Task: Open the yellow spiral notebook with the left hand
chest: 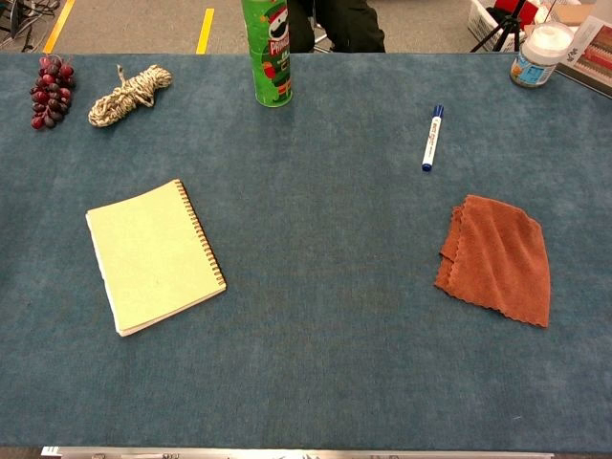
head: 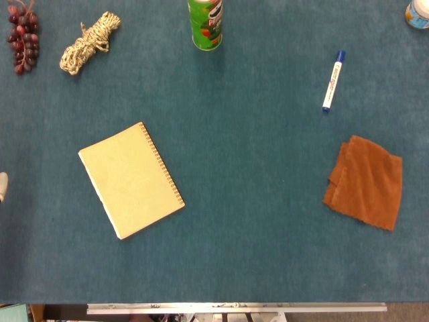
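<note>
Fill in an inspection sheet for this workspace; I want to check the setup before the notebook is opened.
Surface: blue-covered table, flat and unwrinkled.
Job's things: yellow spiral notebook closed, lying flat left of centre, spiral along its right edge.
Clutter: grapes and rope bundle far left; green can upright at the far edge; marker and brown cloth on the right; white jar in the far right corner.
Hands: a pale tip at the left edge of the head view, possibly the left hand's fingers, state unclear; right hand nothing seen.
Cables: nothing seen on the table.
Surroundings: floor with yellow tape behind the table.
</note>
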`<state>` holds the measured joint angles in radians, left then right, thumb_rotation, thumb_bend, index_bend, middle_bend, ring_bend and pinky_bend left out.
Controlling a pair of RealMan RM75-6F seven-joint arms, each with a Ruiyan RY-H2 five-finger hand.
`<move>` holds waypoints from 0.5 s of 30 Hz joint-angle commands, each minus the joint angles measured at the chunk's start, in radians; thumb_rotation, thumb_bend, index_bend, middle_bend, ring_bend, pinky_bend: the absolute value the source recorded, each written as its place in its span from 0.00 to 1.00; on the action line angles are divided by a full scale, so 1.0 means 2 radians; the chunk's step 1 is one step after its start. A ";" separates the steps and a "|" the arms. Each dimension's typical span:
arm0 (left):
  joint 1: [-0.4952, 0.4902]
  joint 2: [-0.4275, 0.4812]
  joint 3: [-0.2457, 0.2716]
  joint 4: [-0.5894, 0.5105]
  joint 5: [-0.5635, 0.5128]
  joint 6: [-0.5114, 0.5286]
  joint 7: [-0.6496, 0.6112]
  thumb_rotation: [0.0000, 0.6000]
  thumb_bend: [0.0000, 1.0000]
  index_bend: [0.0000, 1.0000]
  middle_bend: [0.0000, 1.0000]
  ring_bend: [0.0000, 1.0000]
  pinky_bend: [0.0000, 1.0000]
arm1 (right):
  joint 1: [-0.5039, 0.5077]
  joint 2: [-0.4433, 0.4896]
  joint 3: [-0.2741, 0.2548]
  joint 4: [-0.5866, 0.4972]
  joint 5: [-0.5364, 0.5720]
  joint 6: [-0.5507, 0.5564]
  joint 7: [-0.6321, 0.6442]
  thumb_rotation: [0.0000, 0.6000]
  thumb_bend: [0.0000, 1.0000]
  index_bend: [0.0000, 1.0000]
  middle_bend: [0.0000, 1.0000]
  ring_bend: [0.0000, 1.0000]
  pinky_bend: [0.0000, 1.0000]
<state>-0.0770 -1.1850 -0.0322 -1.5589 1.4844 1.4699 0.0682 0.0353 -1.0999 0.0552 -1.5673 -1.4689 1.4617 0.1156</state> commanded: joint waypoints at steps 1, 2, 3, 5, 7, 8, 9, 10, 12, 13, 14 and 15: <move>-0.002 0.002 0.002 0.002 0.002 -0.004 0.001 1.00 0.36 0.12 0.06 0.00 0.00 | 0.001 0.000 0.001 0.001 -0.001 0.001 0.001 1.00 0.33 0.25 0.26 0.21 0.29; -0.003 0.003 0.003 0.003 0.004 -0.005 0.001 1.00 0.36 0.12 0.06 0.00 0.00 | 0.001 0.001 0.001 0.000 -0.002 0.001 0.001 1.00 0.33 0.25 0.26 0.21 0.29; -0.005 0.004 0.004 0.006 0.009 -0.005 -0.002 1.00 0.36 0.12 0.06 0.00 0.00 | 0.002 0.002 0.002 0.000 -0.002 0.001 0.000 1.00 0.33 0.25 0.26 0.21 0.29; -0.011 0.008 0.009 0.019 0.025 -0.011 -0.014 1.00 0.36 0.12 0.06 0.00 0.00 | 0.003 0.005 0.004 -0.003 -0.003 0.002 -0.002 1.00 0.33 0.25 0.26 0.21 0.29; -0.018 0.010 0.014 0.035 0.036 -0.020 -0.027 1.00 0.36 0.12 0.06 0.00 0.00 | 0.004 0.007 0.006 -0.005 -0.003 0.003 -0.002 1.00 0.33 0.25 0.26 0.21 0.29; -0.022 0.010 0.018 0.045 0.044 -0.025 -0.033 1.00 0.36 0.12 0.06 0.00 0.00 | 0.004 0.009 0.007 -0.007 -0.003 0.004 -0.003 1.00 0.33 0.25 0.26 0.21 0.29; -0.028 0.010 0.022 0.059 0.054 -0.031 -0.041 1.00 0.36 0.12 0.06 0.00 0.00 | 0.005 0.010 0.008 -0.009 -0.002 0.004 -0.004 1.00 0.33 0.25 0.26 0.21 0.29; -0.033 0.009 0.025 0.070 0.063 -0.034 -0.047 1.00 0.36 0.12 0.06 0.00 0.00 | 0.005 0.011 0.008 -0.010 -0.002 0.004 -0.004 1.00 0.33 0.25 0.26 0.21 0.29; -0.044 0.005 0.034 0.100 0.085 -0.041 -0.063 1.00 0.36 0.12 0.06 0.00 0.00 | 0.006 0.013 0.009 -0.013 -0.003 0.005 -0.006 1.00 0.33 0.25 0.26 0.21 0.29; -0.049 0.001 0.036 0.113 0.094 -0.042 -0.071 1.00 0.36 0.12 0.06 0.00 0.00 | 0.006 0.014 0.009 -0.014 -0.004 0.005 -0.006 1.00 0.33 0.25 0.26 0.21 0.29; -0.055 -0.006 0.040 0.133 0.105 -0.043 -0.086 1.00 0.36 0.12 0.06 0.00 0.00 | 0.006 0.014 0.008 -0.016 -0.005 0.005 -0.004 1.00 0.33 0.25 0.26 0.21 0.29; -0.060 -0.011 0.043 0.147 0.112 -0.044 -0.098 1.00 0.36 0.12 0.06 0.00 0.00 | 0.006 0.015 0.008 -0.018 -0.006 0.005 -0.002 1.00 0.33 0.25 0.26 0.21 0.29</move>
<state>-0.1634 -1.1838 0.0303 -1.3341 1.6577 1.3976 -0.0703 0.0475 -1.0712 0.0717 -1.6002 -1.4796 1.4720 0.1081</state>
